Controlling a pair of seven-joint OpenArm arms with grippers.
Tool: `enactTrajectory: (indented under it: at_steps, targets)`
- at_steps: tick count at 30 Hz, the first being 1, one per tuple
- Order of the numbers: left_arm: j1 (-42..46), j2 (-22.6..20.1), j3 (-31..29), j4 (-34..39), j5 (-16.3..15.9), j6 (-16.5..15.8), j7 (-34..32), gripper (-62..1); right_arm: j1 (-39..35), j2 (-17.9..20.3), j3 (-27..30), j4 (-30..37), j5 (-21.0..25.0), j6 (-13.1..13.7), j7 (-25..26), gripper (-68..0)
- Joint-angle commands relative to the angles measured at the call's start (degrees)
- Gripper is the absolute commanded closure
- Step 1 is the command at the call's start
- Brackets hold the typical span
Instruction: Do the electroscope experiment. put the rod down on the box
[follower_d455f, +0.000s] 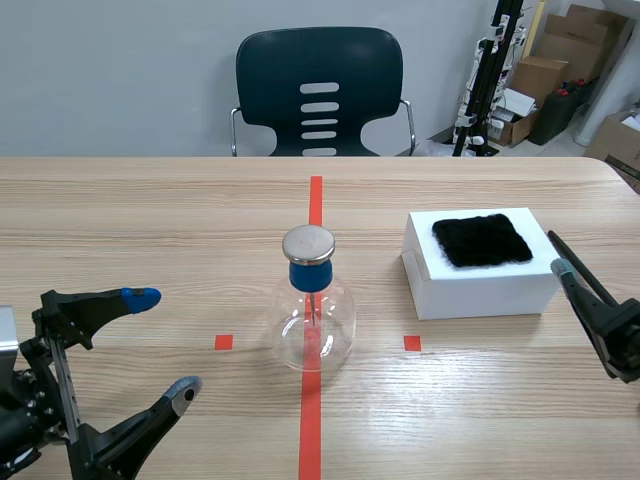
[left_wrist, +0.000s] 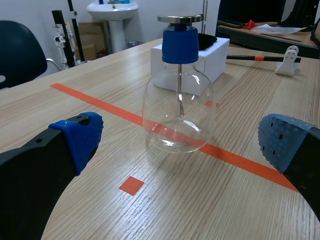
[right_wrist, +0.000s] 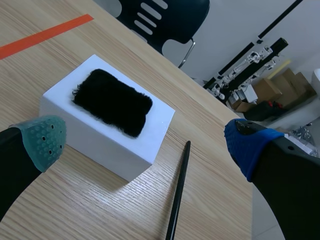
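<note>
The thin black rod (right_wrist: 179, 190) lies flat on the table just beside the white box (right_wrist: 100, 135), not on it. A black fur pad (right_wrist: 112, 101) covers the box top. My right gripper (right_wrist: 147, 145) is open above the rod and the box's near corner, holding nothing. In the scene view the rod (follower_d455f: 556, 241) runs along the right of the box (follower_d455f: 480, 285), with the right gripper's grey-green pad (follower_d455f: 563, 268) over it. The glass electroscope flask (follower_d455f: 313, 320), with blue stopper and metal disc, stands on the red line. My left gripper (follower_d455f: 165, 345) is open and empty, left of the flask (left_wrist: 178, 110).
A dark chair (follower_d455f: 318, 90) stands behind the far table edge. Cardboard boxes (follower_d455f: 540, 75) and a black stand (follower_d455f: 490, 70) are at the back right, off the table. The right table edge is close to the rod.
</note>
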Motion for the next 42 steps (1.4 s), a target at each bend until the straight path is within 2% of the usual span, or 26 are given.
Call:
enactTrajectory:
  at_steps: [1, 12, 15, 20, 23, 33, 38, 42]
  targets:
    - [-0.02, -0.20, -0.37, 0.72, -0.35, -0.11, -0.98, -62.3, -0.37, -1.03, 1.49, 0.76, 0.39, -0.33, 1.75, -67.9]
    - [-0.02, -0.24, -0.37, 0.72, -0.37, -0.15, -1.03, -62.3, -7.41, -10.14, 6.86, 2.43, 1.46, -0.39, 12.39, -67.9]
    - [-0.02, -0.37, -0.37, 0.72, -0.61, -0.17, -1.07, -62.3, -8.11, -11.39, 6.86, 2.43, 2.36, -0.39, 13.92, -67.9]
    - [-0.02, -0.50, -0.37, 0.72, -1.46, -0.17, -1.01, -62.3, -8.35, -11.39, 6.82, 2.43, 2.80, 0.09, 15.08, -67.9]
    - [-0.02, -0.68, -0.37, 0.72, -2.10, -0.15, -1.01, -62.3, -8.35, -11.37, 6.82, 2.43, 2.78, 0.26, 12.44, -67.9]
    - [-0.02, -0.72, -0.37, 0.72, -2.12, -0.17, -0.98, -62.3, -8.35, -11.37, 6.82, 2.43, 2.78, 0.26, -7.41, -67.9]
    - [0.00, -1.38, -0.37, 0.74, -2.49, -1.18, -1.25, -62.3, -8.35, -11.37, 6.82, 2.43, 2.78, 0.24, -8.17, -67.9]
    - [0.00, -3.19, -0.37, 0.74, -5.44, -3.50, -1.42, -62.3, -8.35, -11.37, 6.82, 2.43, 2.75, 0.24, -7.39, -67.9]
